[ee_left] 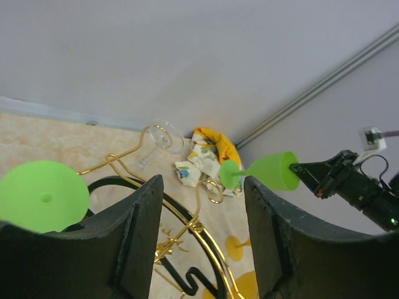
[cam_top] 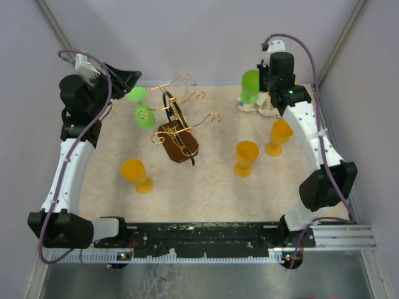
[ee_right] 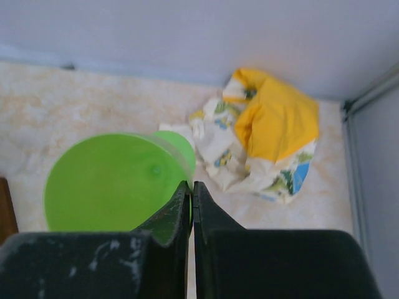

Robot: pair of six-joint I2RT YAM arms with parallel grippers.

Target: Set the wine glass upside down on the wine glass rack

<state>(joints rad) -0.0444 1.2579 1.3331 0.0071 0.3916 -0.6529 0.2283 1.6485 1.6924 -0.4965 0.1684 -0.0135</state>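
The right end effector point(ee_right: 191, 185) grips the glass point(ee_right: 106, 184) by its rim, stem roughly upright, foot down toward the table; the left end effector point(ee_left: 202, 180) gapes open.

Green wine glass point(cam_top: 250, 86) (held upright) right of gold rack point(cam_top: 177, 138).

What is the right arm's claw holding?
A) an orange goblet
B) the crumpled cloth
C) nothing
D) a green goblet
D: the right gripper has its fingers closed on the rim of a green goblet, with the cloth lying on the table behind it.
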